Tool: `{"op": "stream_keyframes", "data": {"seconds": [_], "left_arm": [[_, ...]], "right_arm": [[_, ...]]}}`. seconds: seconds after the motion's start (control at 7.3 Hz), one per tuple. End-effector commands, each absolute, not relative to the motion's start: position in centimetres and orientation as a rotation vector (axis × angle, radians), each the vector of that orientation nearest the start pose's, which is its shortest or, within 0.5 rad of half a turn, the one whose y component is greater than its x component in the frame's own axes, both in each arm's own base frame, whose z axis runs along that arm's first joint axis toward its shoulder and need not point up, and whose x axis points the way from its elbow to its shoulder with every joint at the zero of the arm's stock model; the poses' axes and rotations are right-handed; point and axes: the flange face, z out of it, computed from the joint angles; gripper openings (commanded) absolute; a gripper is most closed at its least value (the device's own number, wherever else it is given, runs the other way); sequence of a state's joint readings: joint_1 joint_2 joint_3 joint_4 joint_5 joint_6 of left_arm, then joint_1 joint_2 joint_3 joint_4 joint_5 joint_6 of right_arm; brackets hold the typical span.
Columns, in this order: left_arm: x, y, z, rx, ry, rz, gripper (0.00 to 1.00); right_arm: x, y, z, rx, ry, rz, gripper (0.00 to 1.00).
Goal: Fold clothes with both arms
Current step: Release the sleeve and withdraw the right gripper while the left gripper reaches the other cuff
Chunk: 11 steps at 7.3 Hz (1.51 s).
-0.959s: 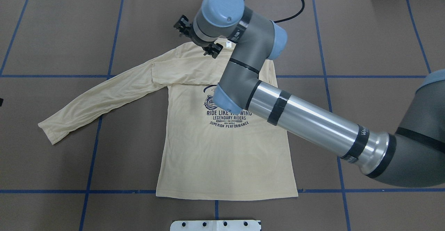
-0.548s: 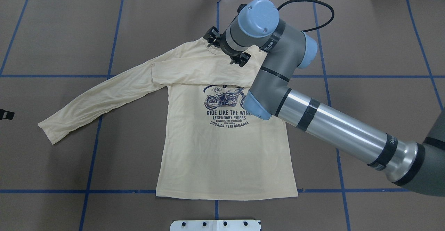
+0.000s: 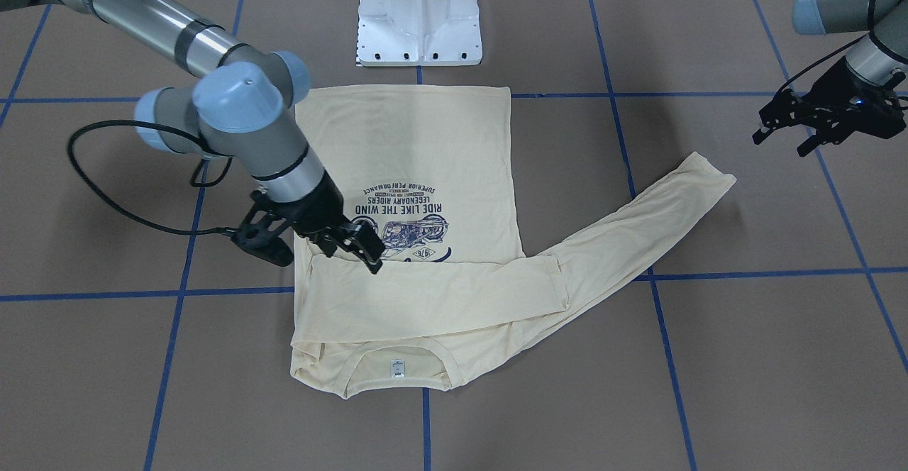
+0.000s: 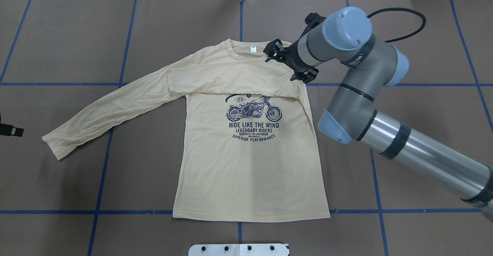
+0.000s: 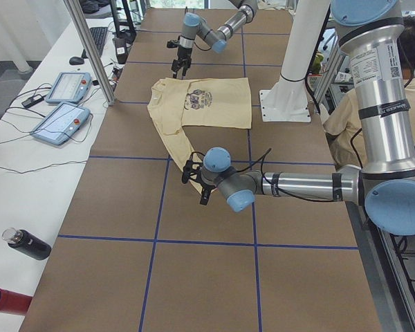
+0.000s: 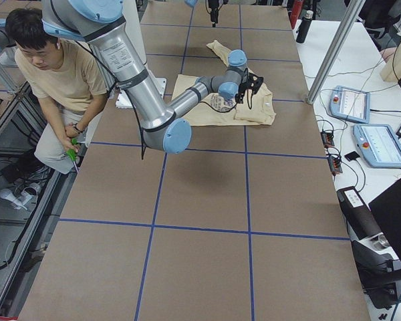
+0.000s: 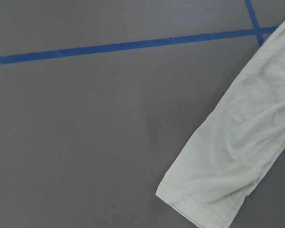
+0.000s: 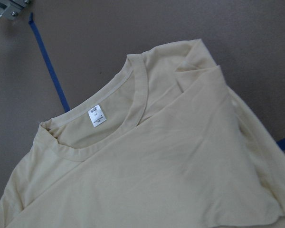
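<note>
The cream-yellow shirt (image 4: 246, 163) lies flat and print up on the brown table. One sleeve (image 4: 231, 80) is folded across the chest. The other sleeve (image 4: 108, 109) stretches out towards my left side, and its cuff (image 7: 218, 190) shows in the left wrist view. My right gripper (image 4: 287, 65) hovers open and empty over the shirt's shoulder, beside the collar and its white label (image 8: 97, 116). My left gripper (image 3: 787, 137) is open and empty above bare table, just beyond the stretched sleeve's cuff. Only its tip (image 4: 9, 131) shows at the overhead view's left edge.
The white pedestal base (image 3: 420, 17) stands just behind the shirt's hem. Blue tape lines (image 4: 238, 212) grid the table. A seated person (image 6: 53, 80) is beside the robot. Teach pendants (image 5: 62, 104) and bottles (image 5: 24, 243) lie beyond the table's far edge.
My right gripper has swept along the collar, from the shoulder on my left side to the one on my right, staying open. My left gripper's tip has edged into the overhead view.
</note>
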<state>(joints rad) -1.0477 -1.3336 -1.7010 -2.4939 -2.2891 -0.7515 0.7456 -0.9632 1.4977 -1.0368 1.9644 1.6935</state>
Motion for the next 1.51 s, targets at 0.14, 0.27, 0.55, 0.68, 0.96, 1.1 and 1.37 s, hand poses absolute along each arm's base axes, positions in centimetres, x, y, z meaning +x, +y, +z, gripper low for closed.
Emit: {"op": "stream_keyframes", "data": {"seconds": [0.14,0.27,0.55,0.68,0.96,1.1,1.37], "left_arm": [[17.4,-39.9,61.6,0.139,1.022,0.072,0.98],[18.8,-41.1,61.3,0.140,1.030,0.086,0.96],[21.1,-41.9,60.9,0.135,1.041,0.120,0.94],[21.9,-41.8,60.8,0.130,1.041,0.133,0.88],[22.8,-41.7,61.2,0.117,1.038,0.144,0.74],[22.9,-41.6,61.6,0.109,1.035,0.146,0.74],[22.9,-41.5,62.5,0.100,1.026,0.142,0.70]], "right_arm": [[-42.5,-54.7,28.5,-0.012,-1.131,0.497,0.99],[-41.6,-54.2,29.7,-0.002,-1.121,0.513,0.99],[-40.3,-53.2,30.8,0.027,-1.115,0.526,0.99],[-39.8,-52.7,31.2,0.026,-1.112,0.527,0.99],[-39.6,-52.6,31.4,0.026,-1.112,0.529,0.99],[-39.6,-52.5,31.5,0.024,-1.111,0.529,0.99],[-39.6,-52.4,31.7,0.021,-1.108,0.532,0.99]]}}
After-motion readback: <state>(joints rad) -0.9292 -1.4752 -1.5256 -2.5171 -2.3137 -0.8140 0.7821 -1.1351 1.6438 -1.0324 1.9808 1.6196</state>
